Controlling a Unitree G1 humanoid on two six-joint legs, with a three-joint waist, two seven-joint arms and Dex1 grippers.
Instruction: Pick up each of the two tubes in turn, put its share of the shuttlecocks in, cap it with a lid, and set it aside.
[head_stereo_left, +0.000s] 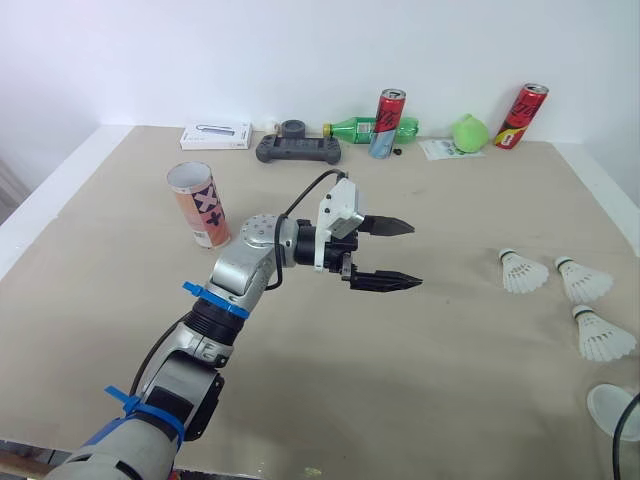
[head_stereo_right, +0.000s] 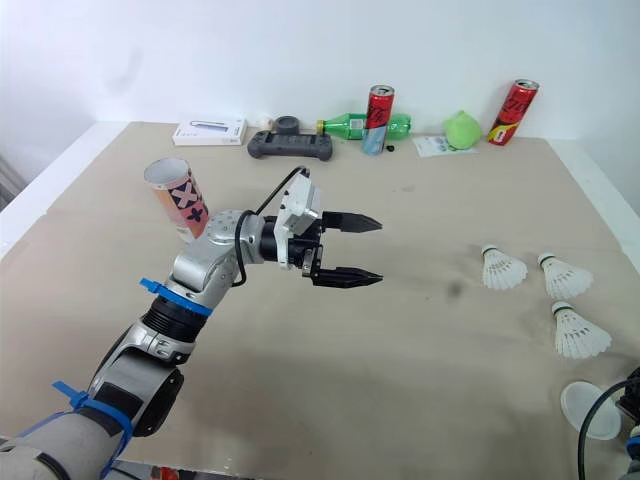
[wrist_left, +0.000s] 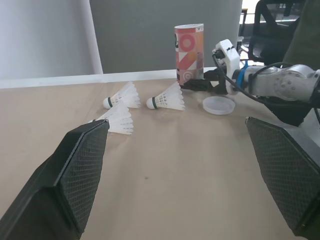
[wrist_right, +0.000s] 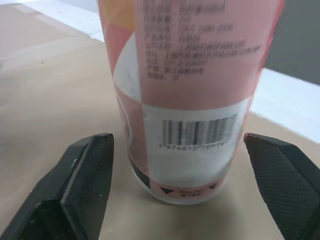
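Three shuttlecocks (head_stereo_left: 520, 272) are left loose at right, nothing judged packed yet; left gripper (head_stereo_left: 415, 255) and right gripper (wrist_right: 177, 142) jaws are held open.

looks like an office-style lab: beige worktable (head_stereo_left: 400, 400), grey partition (wrist_left: 160, 35), black office chair (wrist_left: 267, 20) behind.

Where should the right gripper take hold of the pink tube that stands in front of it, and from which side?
Grip the tube on its lower wall, coming in level from the side that the right gripper faces. The tube stands upright and is round, and the open fingers are spread wider than it, so closing across the wall should hold it.
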